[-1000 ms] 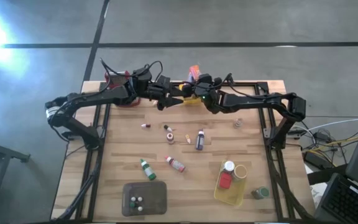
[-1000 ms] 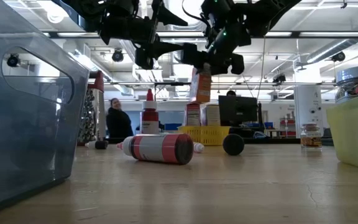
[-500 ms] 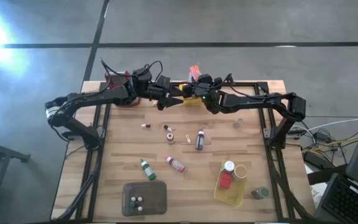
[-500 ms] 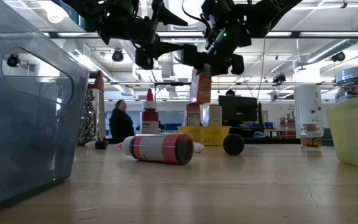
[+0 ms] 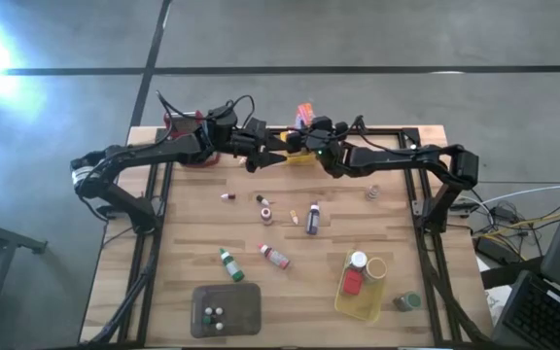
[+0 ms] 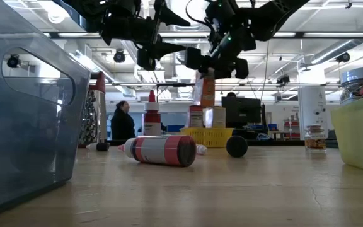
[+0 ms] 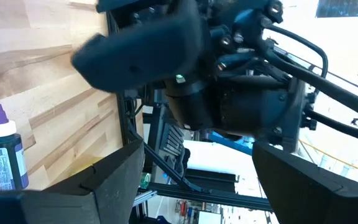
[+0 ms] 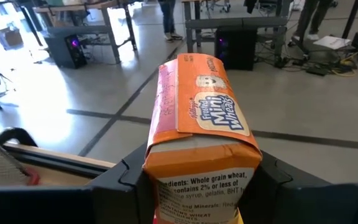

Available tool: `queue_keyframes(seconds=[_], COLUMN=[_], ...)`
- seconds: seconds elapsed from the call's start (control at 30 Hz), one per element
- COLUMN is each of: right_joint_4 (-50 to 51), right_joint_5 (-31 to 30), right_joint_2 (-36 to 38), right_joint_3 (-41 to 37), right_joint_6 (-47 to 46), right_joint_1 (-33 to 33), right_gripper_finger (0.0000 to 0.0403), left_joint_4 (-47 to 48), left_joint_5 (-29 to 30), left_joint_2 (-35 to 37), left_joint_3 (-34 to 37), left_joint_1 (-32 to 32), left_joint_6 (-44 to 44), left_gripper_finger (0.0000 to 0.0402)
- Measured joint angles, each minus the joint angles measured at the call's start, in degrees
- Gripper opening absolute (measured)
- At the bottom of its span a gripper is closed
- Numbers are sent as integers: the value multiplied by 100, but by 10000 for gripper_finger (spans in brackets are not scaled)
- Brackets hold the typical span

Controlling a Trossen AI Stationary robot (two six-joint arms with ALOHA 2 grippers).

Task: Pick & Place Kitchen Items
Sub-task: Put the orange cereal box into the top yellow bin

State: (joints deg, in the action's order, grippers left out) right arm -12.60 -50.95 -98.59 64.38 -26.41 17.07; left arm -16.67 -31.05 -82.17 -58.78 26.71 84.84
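An orange cereal box (image 8: 197, 118) is held in the air by my right gripper (image 8: 197, 186) at the table's far edge, middle (image 5: 304, 113). In the low view the box (image 6: 205, 88) hangs above a yellow basket (image 6: 210, 135) that has small boxes in it. My left gripper (image 5: 278, 156) hovers just left of the right one, open and with nothing between its fingers (image 7: 104, 180). It faces the right arm's wrist. Small bottles lie on their sides on the wood: a green one (image 5: 228, 264), a red-banded one (image 5: 275, 257) and a dark one (image 5: 313, 218). My right gripper pinches the box between its two fingers (image 8: 126, 180), one on each long side, at the end with the small print (image 8: 197, 186). The fingers come nearly level from the near side and lie along the box. The rest sticks out past them toward the far edge, clear of everything.
A yellow basket (image 5: 361, 292) with a red-lidded jar stands near right, with a small jar (image 5: 406, 301) beside it. A grey tray (image 5: 226, 309) with small bottles is at the near middle. Tiny bottles (image 5: 264, 212) and a jar (image 5: 371, 193) dot the centre. People stand in the room behind.
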Motion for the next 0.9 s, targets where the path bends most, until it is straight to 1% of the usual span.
queue_keyframes(seconds=[0.23, 0.47, 0.53, 0.67, 0.9], right_joint_4=[-26, 39, 42, 37, -3], right_joint_5=[-44, 18, 130, 198, 229], right_joint_2=[13, 0, 0, -6, -536], right_joint_3=[-217, -258, -258, -284, -291], right_joint_6=[-15, 83, 66, -39, -297], right_joint_1=[111, 148, 148, 137, 130], right_gripper_finger=[173, 159, 157, 160, 172], left_joint_4=[0, 1, 1, 2, 2], left_joint_5=[0, -2, -2, 0, 0], left_joint_2=[0, 0, 0, 0, 0], left_joint_3=[0, 0, 0, 0, 0], left_joint_1=[1, 0, 1, 1, 1], left_joint_6=[0, 0, 0, 0, 0], left_gripper_finger=[305, 305, 305, 305, 305])
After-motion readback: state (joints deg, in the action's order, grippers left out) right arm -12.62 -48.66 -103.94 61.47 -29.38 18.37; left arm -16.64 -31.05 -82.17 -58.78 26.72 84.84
